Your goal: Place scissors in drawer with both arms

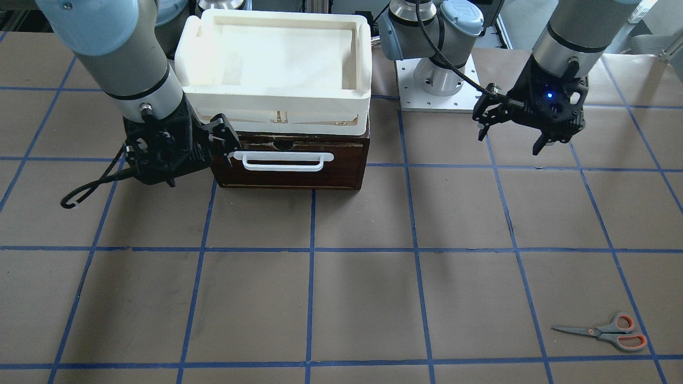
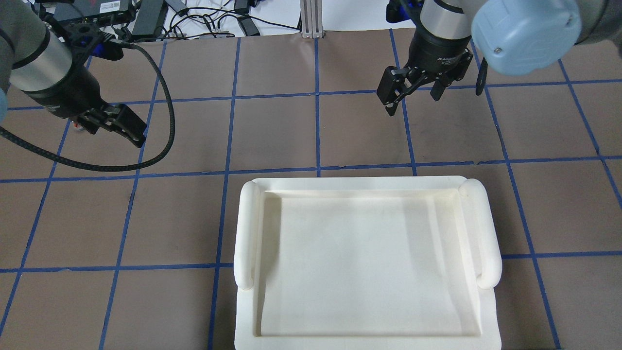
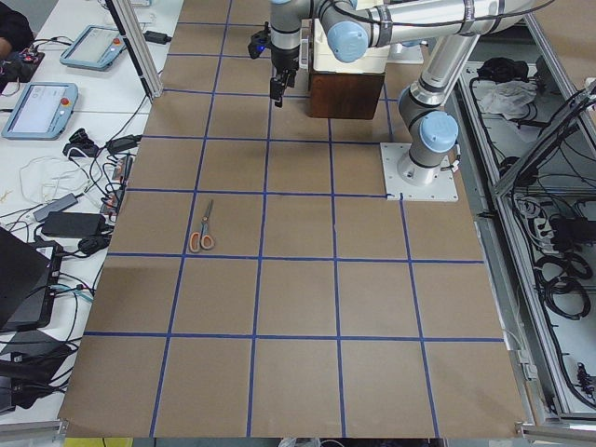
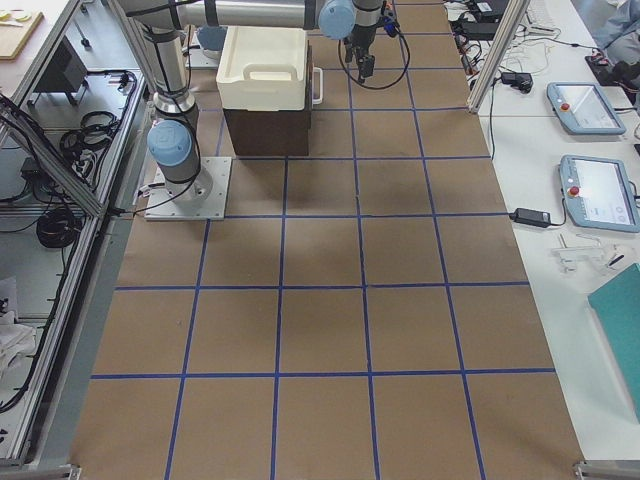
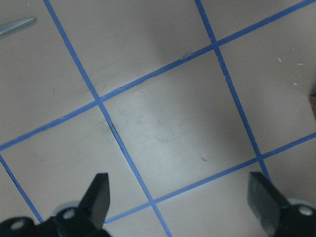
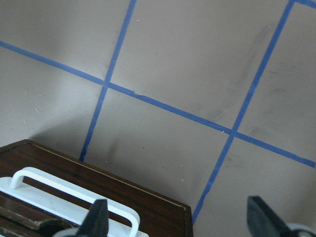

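With the left gripper (image 1: 509, 143) and right gripper (image 2: 412, 101) both released and empty and the scissors (image 1: 608, 332) well apart on the bench (image 1: 363, 298), the right should straddle the seemingly shut drawer's (image 1: 291, 178) white handle (image 1: 283, 160) squarely before pulling.

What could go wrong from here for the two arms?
1. The dark brown wooden drawer is shut, and the open right gripper is near one end of its white bar handle; an off-centre pull might drag or twist it bodily, with the cream-white plastic tray on top.
2. The grey scissors with orange-lined loops lie flat on the table, far from the open left gripper; they may slip.
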